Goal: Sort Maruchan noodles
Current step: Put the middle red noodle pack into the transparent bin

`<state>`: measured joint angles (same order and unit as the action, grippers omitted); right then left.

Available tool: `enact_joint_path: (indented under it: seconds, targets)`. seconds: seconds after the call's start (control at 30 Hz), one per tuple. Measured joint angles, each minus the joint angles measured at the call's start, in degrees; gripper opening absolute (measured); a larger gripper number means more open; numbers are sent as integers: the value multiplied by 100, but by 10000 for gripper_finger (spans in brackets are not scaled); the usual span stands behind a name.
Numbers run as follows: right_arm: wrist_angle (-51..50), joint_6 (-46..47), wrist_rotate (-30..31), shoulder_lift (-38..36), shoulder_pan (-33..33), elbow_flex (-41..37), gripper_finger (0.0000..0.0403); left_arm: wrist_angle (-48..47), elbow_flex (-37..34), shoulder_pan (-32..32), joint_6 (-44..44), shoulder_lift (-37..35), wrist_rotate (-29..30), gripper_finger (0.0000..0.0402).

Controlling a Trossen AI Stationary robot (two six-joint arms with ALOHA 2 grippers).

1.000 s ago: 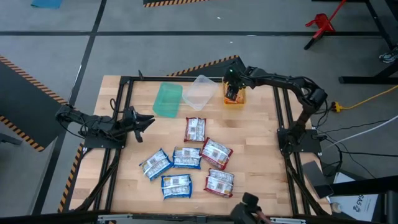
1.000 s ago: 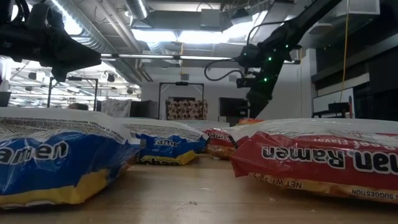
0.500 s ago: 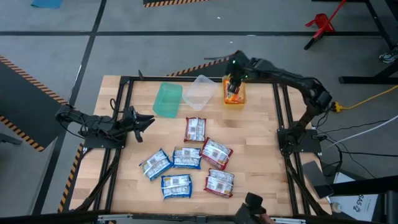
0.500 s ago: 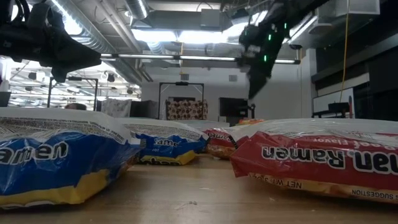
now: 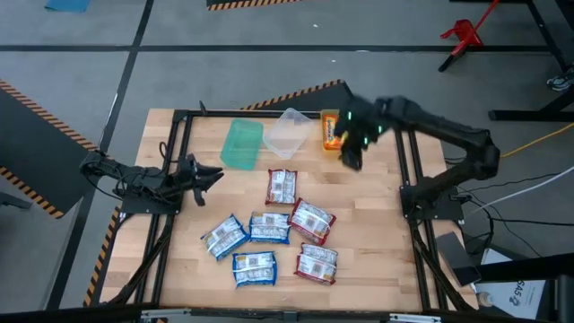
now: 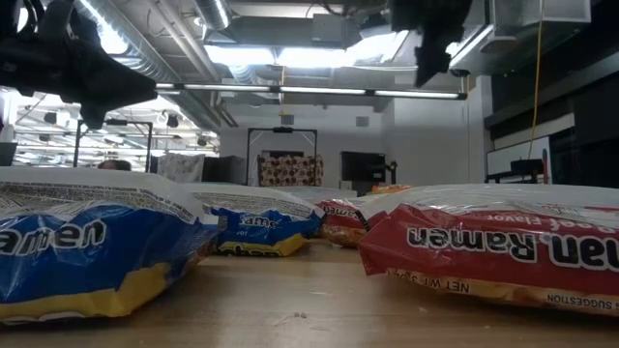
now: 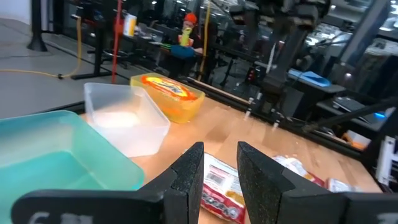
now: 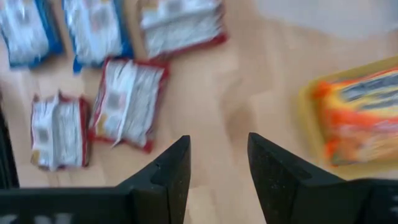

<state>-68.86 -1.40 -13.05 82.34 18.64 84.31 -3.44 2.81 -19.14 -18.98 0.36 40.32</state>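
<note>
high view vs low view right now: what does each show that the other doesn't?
High only: the green bin, clear bin and yellow bin with an orange packet in it, plus all six loose packets: three red, such as, and three blue, such as. It also shows the right claw beside the yellow bin.

Low only: the room behind and the ceiling lights.

Both: the wooden table, blue and red packets, both arms.

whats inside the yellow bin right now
An orange noodle packet lies in the yellow bin, filling it. Anything beneath that packet is covered, so more packets cannot be ruled out.
</note>
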Motion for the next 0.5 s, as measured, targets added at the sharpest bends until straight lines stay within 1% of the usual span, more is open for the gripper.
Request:
enact_joint_path:
  seconds: [0.13,0.2,0.27,0.33,0.4,0.5]
  targets:
    - [309,744,737,-181,-1243,-700,149,2,0,-1,-9,2,-165,90]
    - [598,1065,982,-180,-1776,-1081,164,2,0,-2,-4,0,-198,90]
    - [1141,1353,1170,-158,-2190,-1476,190,1,0,-2,-2,2,-202,90]
    - [1806,1583,1373,-97,-2489,-1880,224,-4,0,-2,8,0,-204,90]
    - [2464,1754,1398,5,-2657,-2219,260,-4,0,-2,107,2,-209,90]
    - [3381,2020,1426,217,-2743,-2588,308,-8,0,-2,145,1,-210,90]
